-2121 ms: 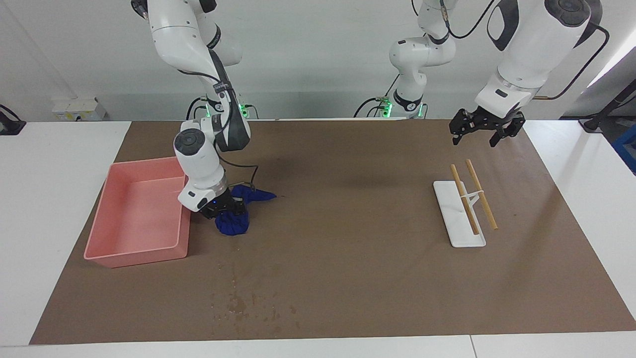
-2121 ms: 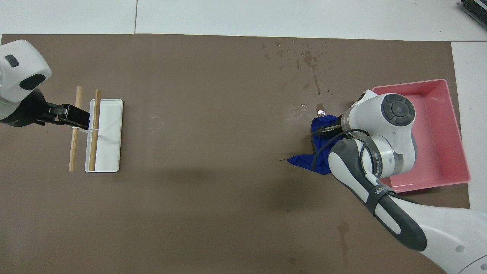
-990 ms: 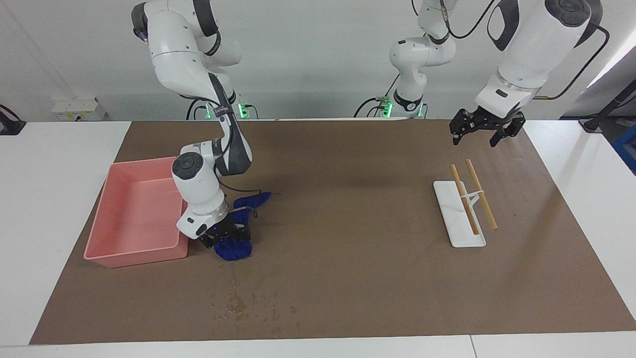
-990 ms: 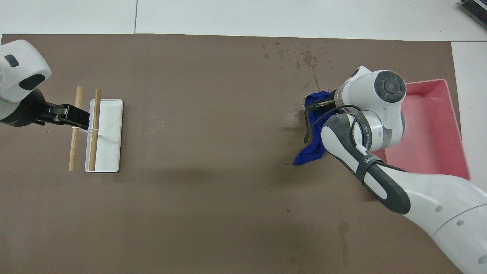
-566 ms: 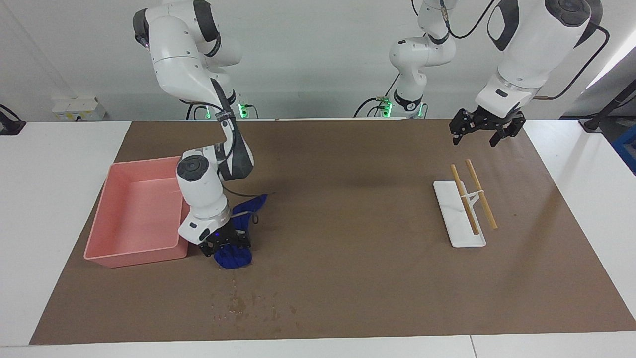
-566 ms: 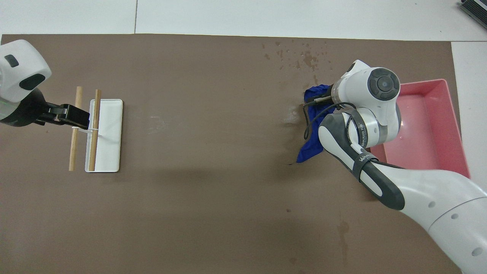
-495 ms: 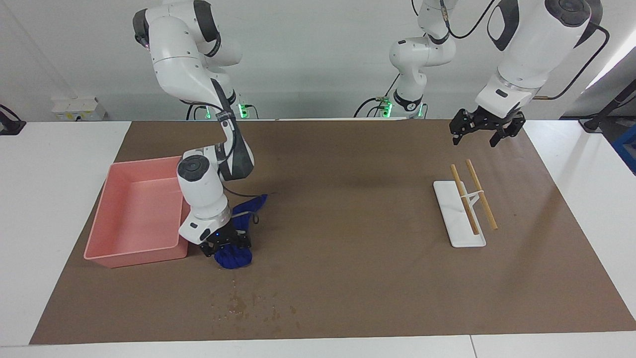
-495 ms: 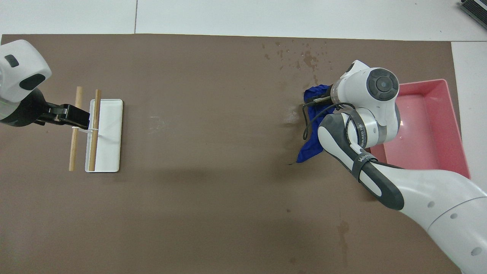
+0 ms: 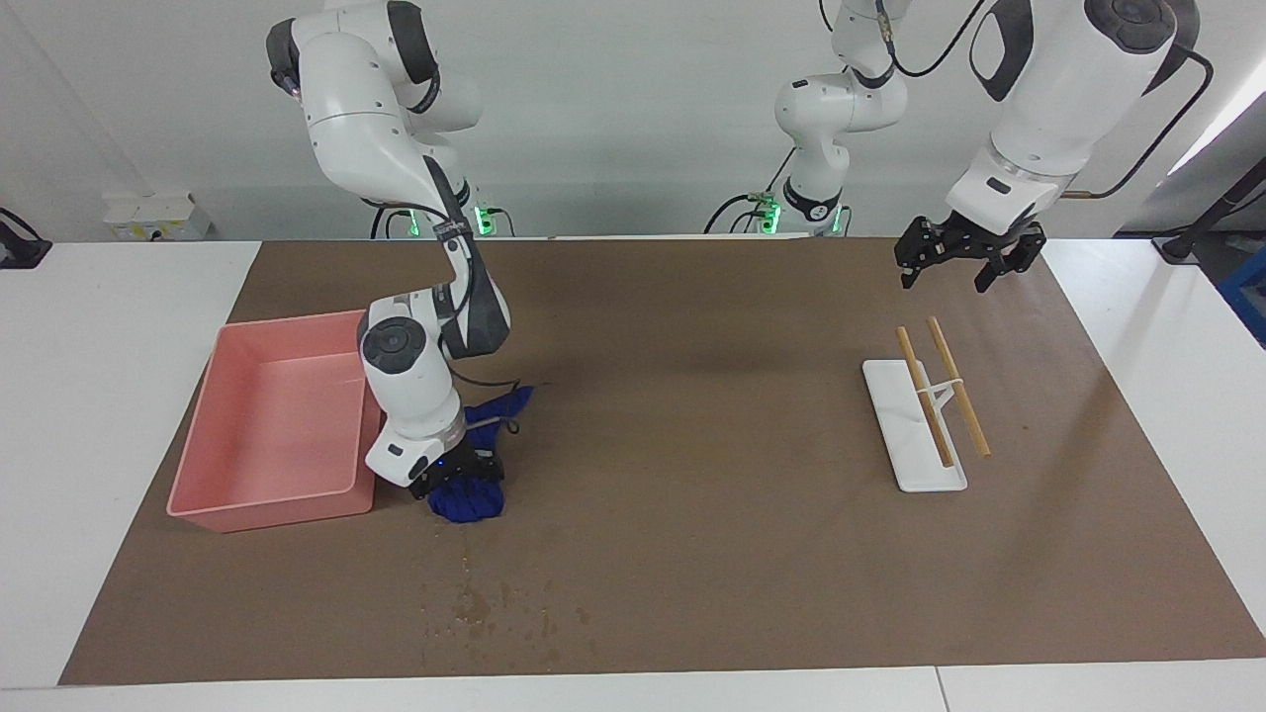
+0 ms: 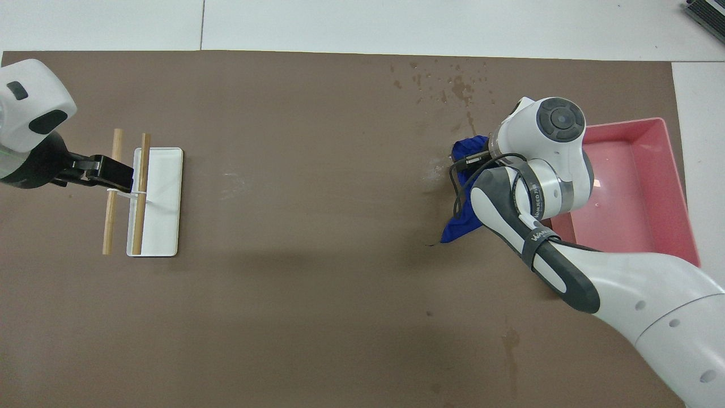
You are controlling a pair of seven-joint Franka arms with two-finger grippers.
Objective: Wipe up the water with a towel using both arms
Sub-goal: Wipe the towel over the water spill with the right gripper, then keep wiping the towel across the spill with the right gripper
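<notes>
Brown mat (image 9: 692, 514) on white table (image 9: 89, 396), pale wall (image 9: 633, 119)

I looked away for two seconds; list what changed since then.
The right gripper, pressed on the towel, dragged it along the pink tray, away from the robots toward the water. The left gripper stayed raised above the mat, open; the white stand with sticks stayed put.

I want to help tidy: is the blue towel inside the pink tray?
No, the towel lies on the brown mat beside the pink tray.
</notes>
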